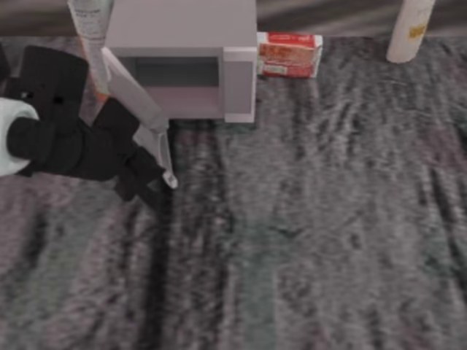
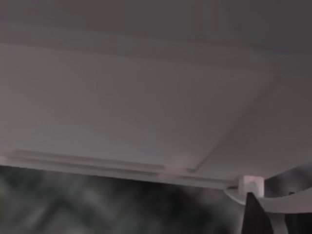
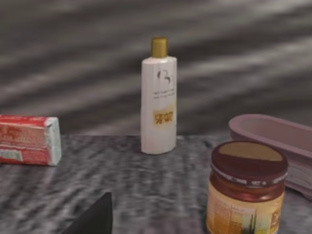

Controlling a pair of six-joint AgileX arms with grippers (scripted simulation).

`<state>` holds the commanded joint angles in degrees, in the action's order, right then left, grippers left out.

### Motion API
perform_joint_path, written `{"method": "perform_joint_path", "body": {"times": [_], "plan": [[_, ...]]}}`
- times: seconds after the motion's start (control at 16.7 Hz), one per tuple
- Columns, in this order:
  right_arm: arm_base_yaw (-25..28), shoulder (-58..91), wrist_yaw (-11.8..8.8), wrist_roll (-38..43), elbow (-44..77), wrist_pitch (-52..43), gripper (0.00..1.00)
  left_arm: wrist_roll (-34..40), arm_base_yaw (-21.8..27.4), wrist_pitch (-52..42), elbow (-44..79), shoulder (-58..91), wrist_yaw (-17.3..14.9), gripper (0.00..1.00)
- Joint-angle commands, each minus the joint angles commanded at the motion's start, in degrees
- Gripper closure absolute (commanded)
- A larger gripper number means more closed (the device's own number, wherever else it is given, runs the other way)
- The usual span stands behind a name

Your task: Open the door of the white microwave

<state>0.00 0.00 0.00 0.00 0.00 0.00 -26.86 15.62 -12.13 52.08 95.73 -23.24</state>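
The white microwave [image 1: 182, 25] stands at the table's back, left of centre. Its door [image 1: 135, 95] is swung out to the left and front, and the cavity [image 1: 179, 84] shows beside the narrow control panel [image 1: 239, 80]. My left gripper [image 1: 162, 179] is at the door's free end, shut on the door at its handle [image 2: 252, 185]. The left wrist view is filled by the door [image 2: 126, 97], with one dark finger [image 2: 253, 217] against the handle. My right arm is outside the top view.
A red-and-white carton [image 1: 290, 55] lies right of the microwave. A white bottle [image 1: 408, 29] stands at the back right and a tube [image 1: 91, 29] at the microwave's left. The right wrist view shows a brown-lidded jar [image 3: 246, 190] and a pink tub [image 3: 278, 139].
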Motion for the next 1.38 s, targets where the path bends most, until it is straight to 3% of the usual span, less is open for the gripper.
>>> {"method": "perform_joint_path", "body": {"times": [0.42, 1.38], "plan": [[0.00, 0.00, 0.00, 0.00, 0.00, 0.00, 0.00, -5.02, -2.37, -2.21, 0.56, -0.13, -2.70, 1.00], [0.00, 0.00, 0.00, 0.00, 0.00, 0.00, 0.00, -5.18, -2.44, -2.29, 0.56, -0.13, -2.78, 1.00]]}}
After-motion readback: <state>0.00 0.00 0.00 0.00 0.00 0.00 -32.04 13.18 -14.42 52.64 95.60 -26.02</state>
